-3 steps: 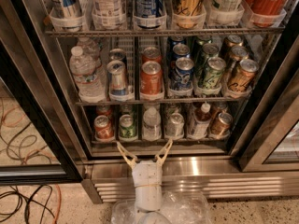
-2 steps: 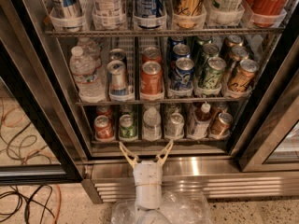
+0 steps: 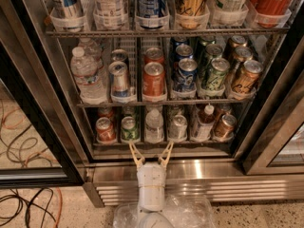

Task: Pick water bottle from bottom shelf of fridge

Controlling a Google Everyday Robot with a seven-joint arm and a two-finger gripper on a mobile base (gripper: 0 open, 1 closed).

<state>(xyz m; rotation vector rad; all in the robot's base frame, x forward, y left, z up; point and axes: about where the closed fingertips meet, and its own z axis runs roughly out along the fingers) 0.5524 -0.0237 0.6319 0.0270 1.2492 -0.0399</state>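
**A:** Where's the water bottle (image 3: pixel 154 126)?

**B:** Upright in the middle lane of the bottom shelf (image 3: pixel 204 147) of the fridge (image 3: pixel 190 171). It has 1 green can (image 3: pixel 128 128) just left of it and 1 silver can (image 3: pixel 177 127) just right.

**A:** And your gripper (image 3: pixel 151 146)?

**B:** Spread open, holding nothing. My 2 fingertips are at the shelf's steel lip, right below the bottle and apart from it.
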